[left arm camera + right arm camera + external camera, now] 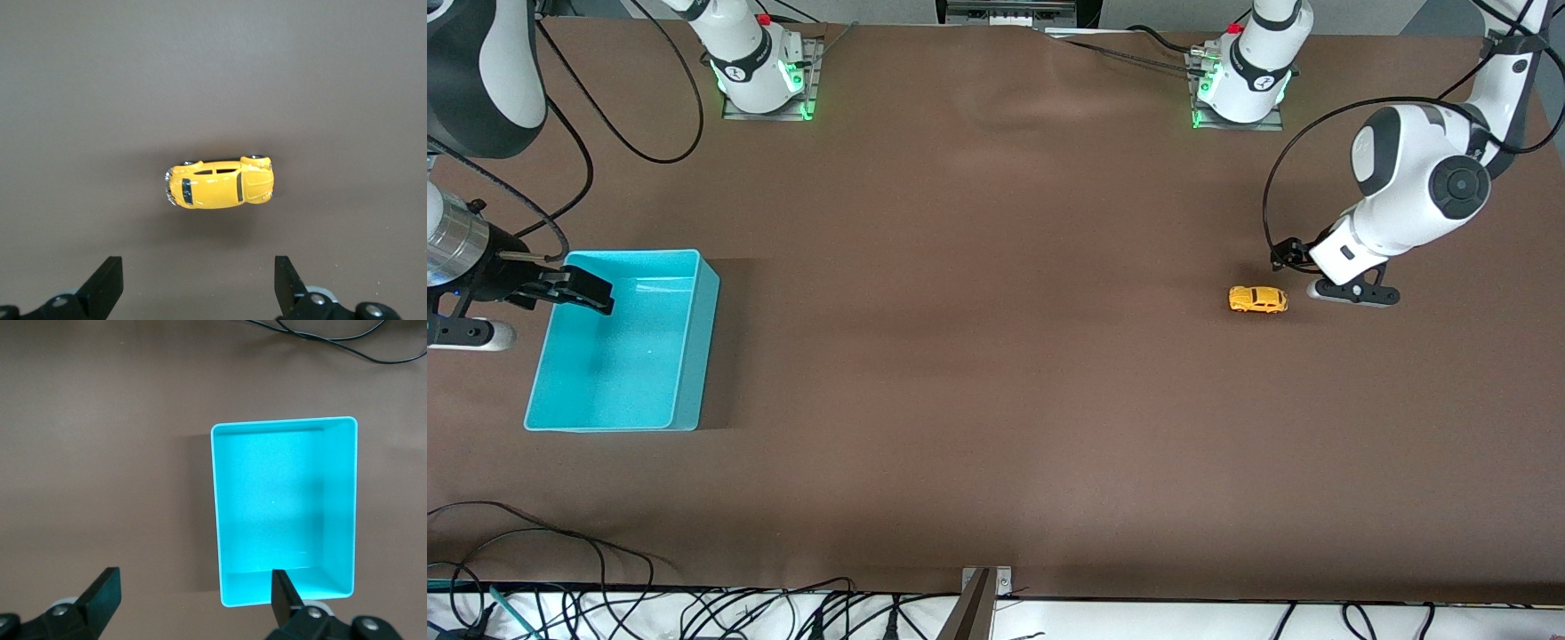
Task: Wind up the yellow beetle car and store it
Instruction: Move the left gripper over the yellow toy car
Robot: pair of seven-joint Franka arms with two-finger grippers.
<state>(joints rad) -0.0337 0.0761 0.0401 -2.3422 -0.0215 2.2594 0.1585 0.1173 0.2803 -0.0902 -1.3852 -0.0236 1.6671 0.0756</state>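
Beside the toy car [1258, 300] on the table, our left gripper [197, 290] hovers, fingers apart; we should straddle its sides squarely. Our right gripper [193, 603] waits spread over the bin [694, 356], well apart from the car.

Bin: turquoise bin [685, 356], rectangular, open-topped, nothing inside (one wall in shadow)
Bin place: on the brown table [978, 356], toward the right arm's end
Cables: black cables [649, 613] along the table's camera-side edge

No readable text, labels, brands, numbers or signs on anything in view
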